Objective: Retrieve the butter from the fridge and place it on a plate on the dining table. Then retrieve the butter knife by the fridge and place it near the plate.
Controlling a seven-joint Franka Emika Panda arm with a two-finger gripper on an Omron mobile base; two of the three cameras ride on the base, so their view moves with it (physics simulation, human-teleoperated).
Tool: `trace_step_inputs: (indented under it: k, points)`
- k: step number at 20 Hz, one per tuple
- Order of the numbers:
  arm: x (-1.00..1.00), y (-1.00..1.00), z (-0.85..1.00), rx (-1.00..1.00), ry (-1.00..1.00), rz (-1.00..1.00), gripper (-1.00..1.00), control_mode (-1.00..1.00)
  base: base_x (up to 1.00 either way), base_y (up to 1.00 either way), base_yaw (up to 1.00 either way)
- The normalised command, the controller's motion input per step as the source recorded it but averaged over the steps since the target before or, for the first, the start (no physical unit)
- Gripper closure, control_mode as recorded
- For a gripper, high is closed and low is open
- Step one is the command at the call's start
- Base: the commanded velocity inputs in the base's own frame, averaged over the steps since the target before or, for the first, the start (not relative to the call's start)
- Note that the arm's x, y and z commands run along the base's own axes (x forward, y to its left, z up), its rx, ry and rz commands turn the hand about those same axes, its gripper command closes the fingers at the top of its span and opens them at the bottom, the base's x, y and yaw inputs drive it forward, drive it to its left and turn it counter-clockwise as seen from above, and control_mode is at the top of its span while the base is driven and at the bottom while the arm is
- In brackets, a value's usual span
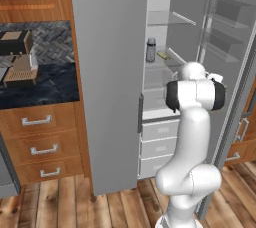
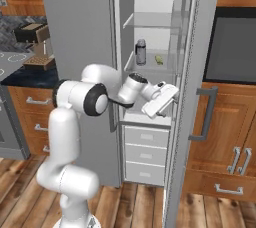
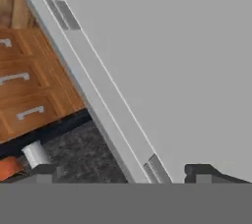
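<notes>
Fridge (image 2: 80,32) stands open, right door (image 2: 192,97) swung out beside the arm. Gripper (image 2: 172,92) hangs at the opening below the clear shelf (image 2: 150,67), jaws spread wide, empty. Butter (image 2: 159,59) lies on that shelf, near the grey can (image 2: 141,52).

Risk: reaching upward may clip the shelf edge or topple the can.

Fingertips hard to make out; butter tiny.

Fridge (image 2: 80,32) is wide open, so there's a tall gap between the left door (image 1: 107,72) and right door (image 2: 192,97). On the shelf (image 2: 150,67), a grey can (image 2: 141,52) stands left of the butter (image 2: 159,60), with room between them.
</notes>
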Motion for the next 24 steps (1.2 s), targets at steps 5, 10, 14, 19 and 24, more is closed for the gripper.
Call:
trace_step_inputs:
  k: [5, 10, 14, 19, 24]
  points:
    - [-0.50, 0.93, 0.01, 0.25, -0.45, -0.26, -1.00, -1.00, 0.00, 0.00, 0.00]
    - [-0.46, 0.89, -0.21, 0.49, -0.56, -0.24, -1.00, -1.00, 0.00, 0.00, 0.00]
    - [-0.54, 0.98, -0.33, 0.30, -0.76, -0.16, -1.00, -1.00, 0.00, 0.00, 0.00]
    - [-0.44, 0.97, -0.37, 0.17, -0.79, -0.09, -1.00, -1.00, 0.00, 0.00, 0.00]
    - [-0.24, 0.61, -0.23, 0.11, -0.74, 0.03, -1.00, -1.00, 0.00, 0.00, 0.00]
